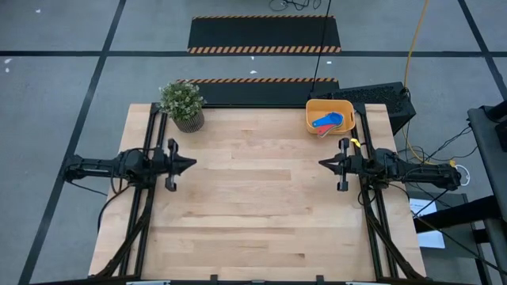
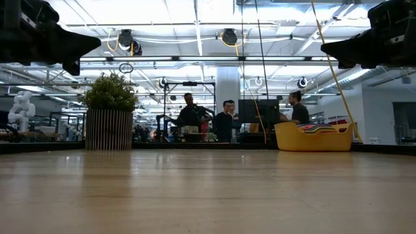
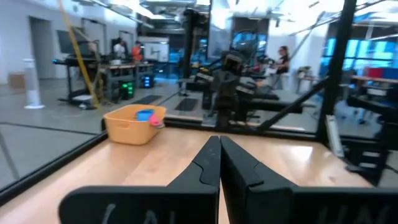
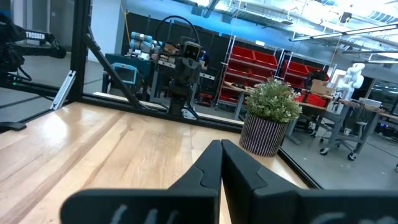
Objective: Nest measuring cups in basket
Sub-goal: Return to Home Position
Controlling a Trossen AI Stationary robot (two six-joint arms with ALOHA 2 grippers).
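Fingers (image 3: 202,168) of the left gripper (image 1: 192,164) are pressed tip to tip w/ nothing btwn them, and the right gripper (image 1: 322,163) shows the same in its wrist view. Both are clenched on air, each held above the table (image 1: 253,214) at its own side, pointing inward, well apart. As for the measuring cups (image 1: 326,122), they lie in the basket (image 1: 330,101) at the far right corner, just beyond the right arm. Blue and teal bowls show, plus a reddish bit at the near wall; other colours can't be made out. So the job looks done and risk is small, but not nil. Main one: the right arm sits near the basket, so a stray swing toward the far edge could clip the wall and shove it, esp. as it looks like light plastic close to the table edge. Second: that reddish bit seems to reach the rim, maybe a handle riding high, and a knock could tip a cup out. Whether the stack is fully seated can't be told. The potted plant (image 1: 182,104) at the far left is near the left arm, prob. safe w/o a move.
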